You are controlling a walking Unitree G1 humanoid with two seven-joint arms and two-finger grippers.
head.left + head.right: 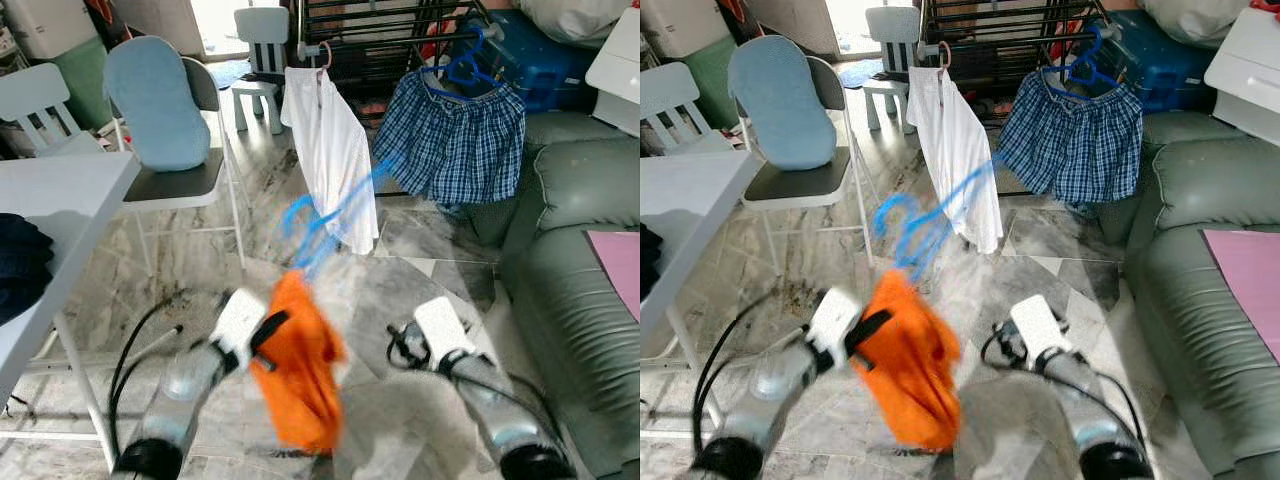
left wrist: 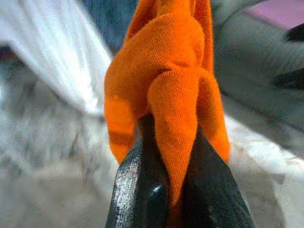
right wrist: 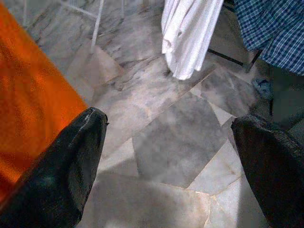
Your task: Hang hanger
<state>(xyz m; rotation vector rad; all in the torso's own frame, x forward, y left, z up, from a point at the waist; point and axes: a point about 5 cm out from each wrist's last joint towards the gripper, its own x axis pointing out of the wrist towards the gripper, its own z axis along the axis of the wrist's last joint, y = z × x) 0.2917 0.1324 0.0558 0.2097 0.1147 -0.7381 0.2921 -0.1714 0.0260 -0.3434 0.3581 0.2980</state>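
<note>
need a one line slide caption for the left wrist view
Left gripper shut on a fold of the orange garment, with blurred marble floor behind.

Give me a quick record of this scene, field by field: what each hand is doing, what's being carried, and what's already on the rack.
left hand: shut on the orange garment
orange garment: hangs from the left gripper, a blue hanger sticking out of its top, blurred
right hand: open, holding nothing, over the marble floor
drying rack: ahead, holding a white shirt and plaid shorts
plaid shorts: on their own blue hanger
right side: green sofa
left side: folding chair, white table
</note>
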